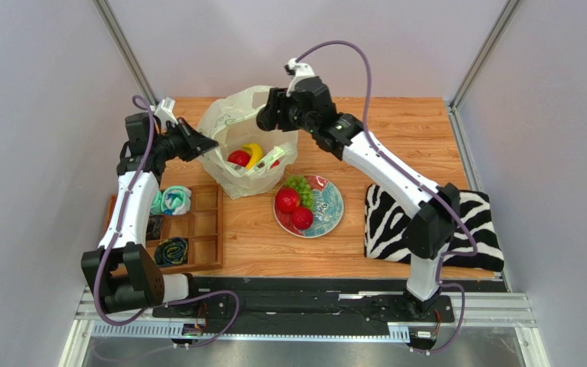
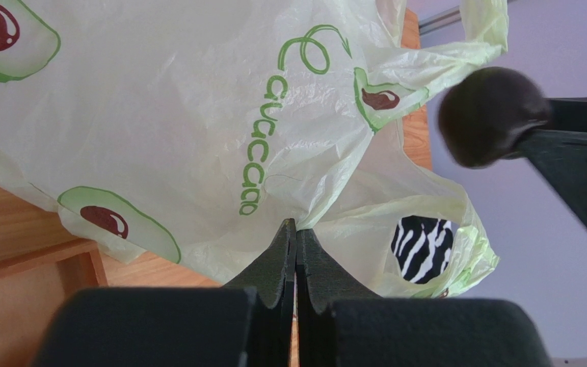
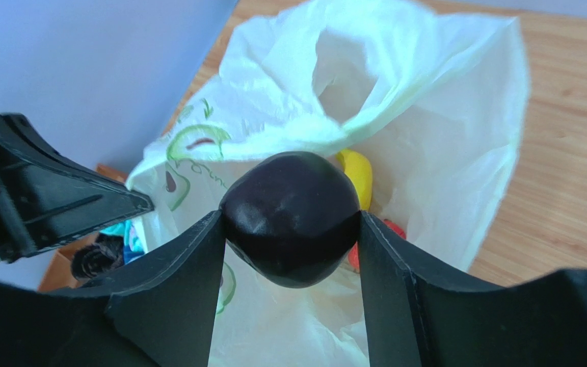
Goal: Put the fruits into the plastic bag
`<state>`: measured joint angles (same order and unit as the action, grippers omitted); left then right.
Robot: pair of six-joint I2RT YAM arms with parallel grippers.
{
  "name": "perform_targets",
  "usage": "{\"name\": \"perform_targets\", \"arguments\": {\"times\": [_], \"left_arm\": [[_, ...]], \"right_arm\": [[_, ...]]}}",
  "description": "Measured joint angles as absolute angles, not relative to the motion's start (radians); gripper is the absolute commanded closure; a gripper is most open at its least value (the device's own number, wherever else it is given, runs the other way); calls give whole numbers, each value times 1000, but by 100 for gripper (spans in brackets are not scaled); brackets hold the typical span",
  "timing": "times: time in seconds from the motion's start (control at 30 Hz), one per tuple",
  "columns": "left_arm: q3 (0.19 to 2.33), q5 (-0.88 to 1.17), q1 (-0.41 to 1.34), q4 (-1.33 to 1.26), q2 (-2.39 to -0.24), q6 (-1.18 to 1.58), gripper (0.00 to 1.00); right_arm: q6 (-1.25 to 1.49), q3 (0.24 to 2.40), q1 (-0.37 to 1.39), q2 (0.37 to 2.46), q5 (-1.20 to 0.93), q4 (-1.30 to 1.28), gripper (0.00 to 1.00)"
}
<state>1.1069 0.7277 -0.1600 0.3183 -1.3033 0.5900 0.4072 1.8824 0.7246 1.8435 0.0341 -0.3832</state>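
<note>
A wooden table (image 1: 396, 138) sits between pale grey walls, and the plastic bag (image 1: 231, 126) stands near its far edge with its mouth open upward. The bag is the landmark for everything else here.

The bag looks thin, light and crinkly. It will probably sag or fold shut unless its rim is held, so the rim or a handle loop is the sensible place to grip it. The dark fruit (image 3: 289, 206) is smooth, rounded and seemingly hard. It is likely light but could slip, so it is best pinched across its widest part.

The left gripper (image 2: 296, 229) is closed tight, its two fingers pinching a fold of the bag's film at the left rim to hold that side up. The right gripper (image 3: 290, 223) is directly above the bag's mouth. Its jaws are spread only as wide as the dark fruit, which they clamp on both sides.

Inside the bag lie a yellow banana (image 1: 253, 155) and a red fruit (image 1: 237, 158). To the right of the bag, just nearer the arms, a patterned plate (image 1: 333, 206) carries the green grapes (image 1: 300, 186) and two more red fruits (image 1: 287, 200).

The step in hand appears to be dropping the dark fruit in. Opening the jaws should let it fall onto the fruit below, provided the mouth does not collapse.
</note>
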Motion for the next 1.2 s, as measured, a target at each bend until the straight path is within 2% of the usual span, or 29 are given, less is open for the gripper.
{"name": "perform_targets", "arguments": {"times": [0.17,0.27,0.3,0.37,0.63,1.2], "left_arm": [[1107,728,-159,318,-1299,590,100],[1107,728,-159,318,-1299,590,100],[1107,728,-159,318,-1299,590,100],[1107,728,-159,318,-1299,590,100],[1107,728,-159,318,-1299,590,100],[1107,728,-159,312,-1306,596,100]], "right_arm": [[383,1931,778,1955,24,-455,61],[372,1943,799,1997,7,-500,41],[370,1951,804,2010,0,-513,26],[368,1976,811,2033,-8,-539,19],[350,2028,808,2064,-11,-588,18],[338,2024,808,2022,9,-584,22]]}}
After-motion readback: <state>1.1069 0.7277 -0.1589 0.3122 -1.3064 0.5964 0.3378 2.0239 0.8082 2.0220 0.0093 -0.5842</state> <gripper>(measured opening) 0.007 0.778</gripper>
